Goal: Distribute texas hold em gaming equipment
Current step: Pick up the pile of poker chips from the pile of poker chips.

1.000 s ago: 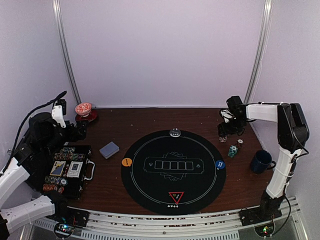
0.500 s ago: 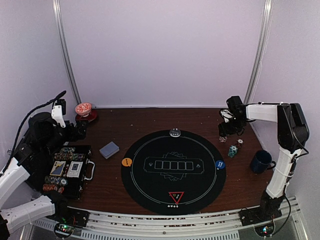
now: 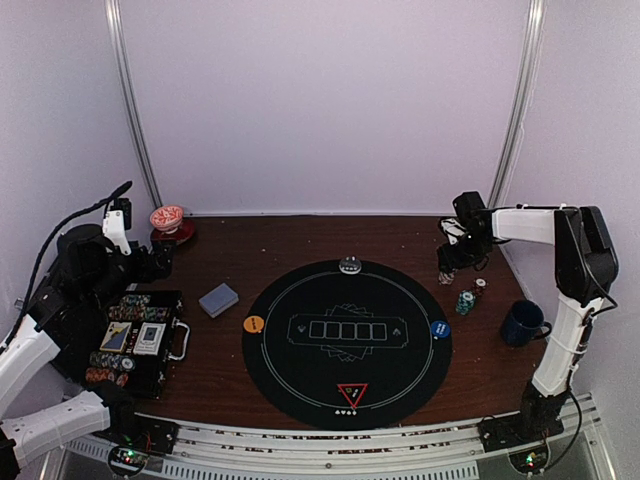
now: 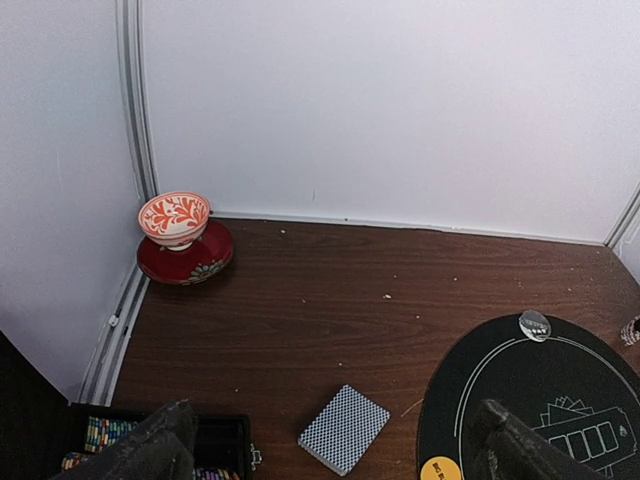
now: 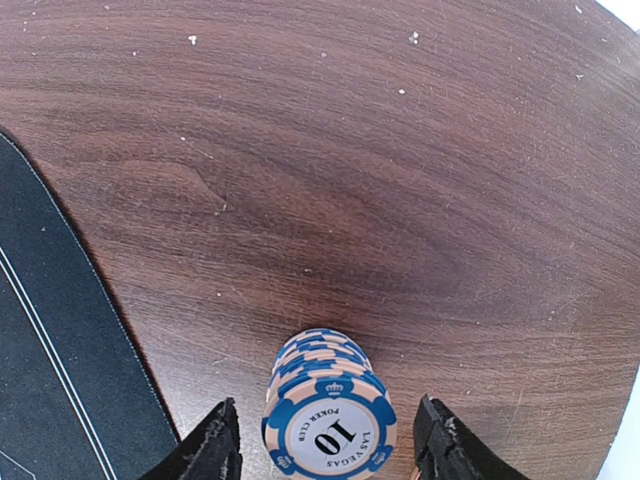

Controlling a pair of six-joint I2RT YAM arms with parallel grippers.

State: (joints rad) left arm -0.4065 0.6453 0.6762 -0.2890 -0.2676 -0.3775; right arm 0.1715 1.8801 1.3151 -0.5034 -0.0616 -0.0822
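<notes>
Right wrist: right end effector (image 5: 328, 442) agape around blue chip stack (image 5: 326, 398), gaps both sides; left end effector (image 4: 335, 445) agape.

Behind the mat (image 3: 300, 385) we see bare desk (image 3: 300, 240). Right of it, chip stacks (image 3: 465, 300) and a mug (image 3: 522, 323) block passage.
</notes>
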